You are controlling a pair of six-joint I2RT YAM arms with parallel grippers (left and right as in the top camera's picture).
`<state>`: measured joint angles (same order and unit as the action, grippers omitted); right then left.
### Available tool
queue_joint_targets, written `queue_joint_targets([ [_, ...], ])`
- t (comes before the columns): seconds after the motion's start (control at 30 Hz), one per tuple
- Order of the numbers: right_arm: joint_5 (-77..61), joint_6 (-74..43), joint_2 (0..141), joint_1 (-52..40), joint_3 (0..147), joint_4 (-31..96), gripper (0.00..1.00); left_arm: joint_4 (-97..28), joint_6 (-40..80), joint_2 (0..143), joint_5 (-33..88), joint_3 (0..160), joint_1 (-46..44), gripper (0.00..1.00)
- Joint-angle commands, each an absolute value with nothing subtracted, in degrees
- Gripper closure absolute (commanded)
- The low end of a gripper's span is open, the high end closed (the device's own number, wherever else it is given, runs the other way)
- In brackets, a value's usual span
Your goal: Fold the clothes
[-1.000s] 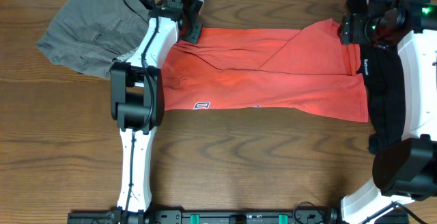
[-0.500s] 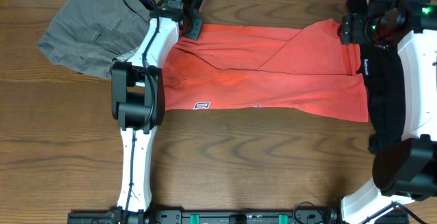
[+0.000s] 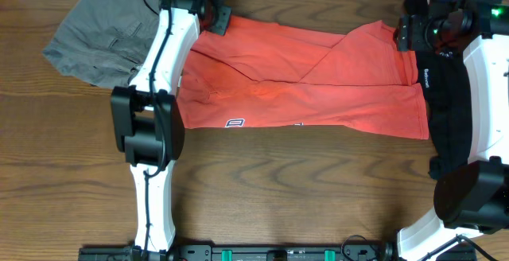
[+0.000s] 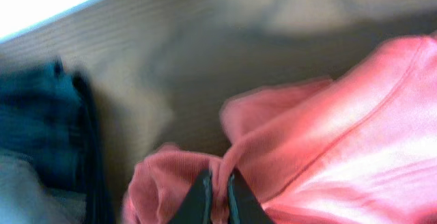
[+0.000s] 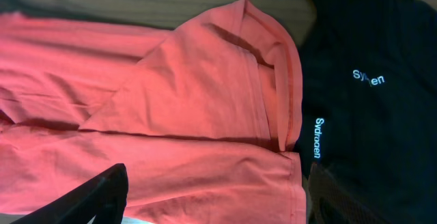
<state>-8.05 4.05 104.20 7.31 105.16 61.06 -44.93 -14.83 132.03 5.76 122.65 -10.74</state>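
Premises: a robotics lab bench, not a household. Grounds: a wood-grain table (image 3: 302, 189) carries two white-and-black jointed arms, the left arm (image 3: 151, 134) and the right arm (image 3: 485, 70). Both are rooted at the table's near edge, where a black mounting rail (image 3: 270, 255) with green fittings runs. Black cabling (image 3: 157, 46) follows the left arm. A green indicator light (image 3: 495, 12) glows at the table's far right corner. A coral-red T-shirt (image 3: 318, 94) lies spread at the table's middle.

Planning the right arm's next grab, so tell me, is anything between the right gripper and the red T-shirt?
Nothing visible does. The right gripper hangs open over the red T-shirt at its right end, with bare cloth below it. The black shirt lies beside that edge, not over it.
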Motion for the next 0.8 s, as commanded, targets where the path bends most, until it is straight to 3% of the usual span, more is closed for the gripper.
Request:
queue_joint_targets([
  [0.0,-7.92,4.80,104.29,6.57,105.84,61.06,0.17,-52.07,-14.31,130.78,4.95,123.68,-11.44,0.94],
  [0.2,-7.92,4.80,104.29,6.57,105.84,60.90,0.17,-68.97,-14.31,130.82,9.34,123.52,-13.13,0.93],
  [0.3,-7.92,4.80,104.29,6.57,105.84,60.49,0.16,-74.72,-14.33,130.82,13.61,123.09,-14.41,0.63],
  [0.4,-7.94,4.80,104.29,6.57,105.84,60.25,0.16,-78.04,-14.50,130.82,13.69,123.07,-15.64,0.47],
  [0.77,-7.94,4.78,104.29,6.57,105.84,60.29,0.16,-66.37,-13.96,130.87,12.38,123.13,-14.57,0.44],
])
